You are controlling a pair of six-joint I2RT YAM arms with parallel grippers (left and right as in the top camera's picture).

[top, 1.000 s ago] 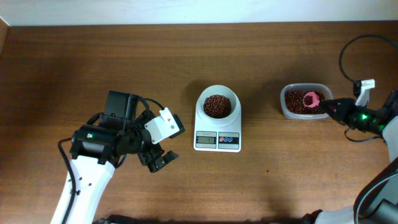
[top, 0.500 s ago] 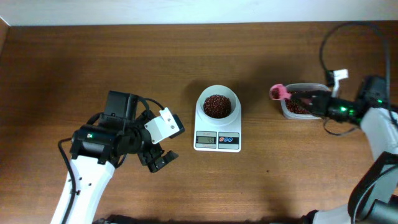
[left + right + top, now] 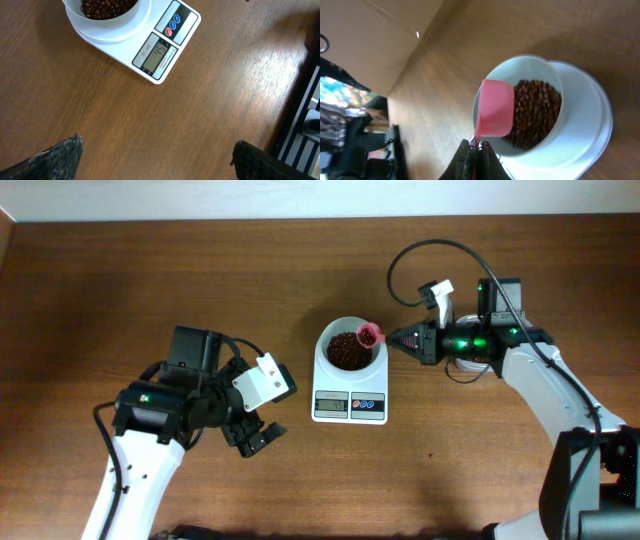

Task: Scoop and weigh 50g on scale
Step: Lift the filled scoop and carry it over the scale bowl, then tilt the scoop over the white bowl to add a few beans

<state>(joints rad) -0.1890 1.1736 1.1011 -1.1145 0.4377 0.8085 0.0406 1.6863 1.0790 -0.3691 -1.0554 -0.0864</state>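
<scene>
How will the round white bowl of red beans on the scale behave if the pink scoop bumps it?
The round white bowl looks rigid and, loaded with red beans, probably steady. It seems to rest loose on the small white digital scale, so a sideways bump from the pink plastic scoop might slide it. Its wide shape suggests tipping is unlikely.

Table (image 3: 300, 270): dark brown wood grain, fills nearly all of the overhead frame. Wall (image 3: 300, 198): pale strip along its top edge. Glare (image 3: 280, 55) on the table, right side of the left wrist frame. Dark slats (image 3: 306, 120) at that frame's right edge, nature unclear.
</scene>
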